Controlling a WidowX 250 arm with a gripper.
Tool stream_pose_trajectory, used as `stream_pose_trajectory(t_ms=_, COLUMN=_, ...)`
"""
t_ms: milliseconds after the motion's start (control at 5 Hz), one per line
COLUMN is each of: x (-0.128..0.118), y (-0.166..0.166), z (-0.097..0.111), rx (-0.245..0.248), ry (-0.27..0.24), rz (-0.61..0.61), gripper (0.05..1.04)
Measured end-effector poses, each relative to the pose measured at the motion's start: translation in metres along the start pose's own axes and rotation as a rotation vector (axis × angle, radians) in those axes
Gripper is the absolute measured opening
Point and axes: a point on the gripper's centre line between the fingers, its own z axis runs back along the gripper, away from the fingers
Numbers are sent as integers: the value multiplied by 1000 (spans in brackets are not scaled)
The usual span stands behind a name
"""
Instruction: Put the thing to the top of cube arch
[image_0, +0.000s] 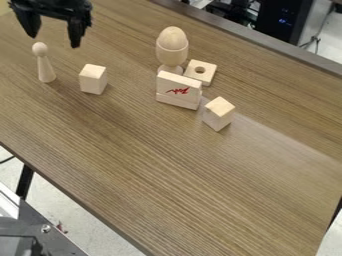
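At the upper left, the black gripper (53, 41) hangs open, its fingers apart and nothing between them. Just below it a wooden peg figure (45, 66) with a round head stands upright. To the figure's right is a wooden cube (93, 79). Another cube (218, 114) sits right of centre, turned at an angle. Between the two cubes stands a pale rectangular block (179, 89) with a red mark on its face. I cannot tell which of these pieces form the arch.
Behind the marked block, a wooden egg (172, 38) rests in a wooden cup (172, 53), whose base is partly hidden. Beside the cup is a square piece (201, 71) with a round hole. The brown table (167, 175) has its far edge at the upper right.
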Motion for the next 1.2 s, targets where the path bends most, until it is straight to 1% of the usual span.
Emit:
stream_pose_trajectory(t_ms=200, x=4, y=9, z=-6, rx=3, ry=10, rz=19, gripper=1000)
stream_pose_trajectory(t_ms=600, x=9, y=26, z=-34, rx=-12, ry=62, rz=56, gripper=1000)
stream_pose_trajectory(t_ms=800, x=5, y=33, z=-46, rx=-21, ry=92, rz=75, gripper=961)
stream_pose_trajectory(t_ms=1000, x=2, y=36, z=-50, rx=-40, ry=118, rz=86, gripper=744)
stream_pose_trajectory(t_ms=1200, x=0, y=35, z=-51, rx=-42, ry=127, rz=84, gripper=441)
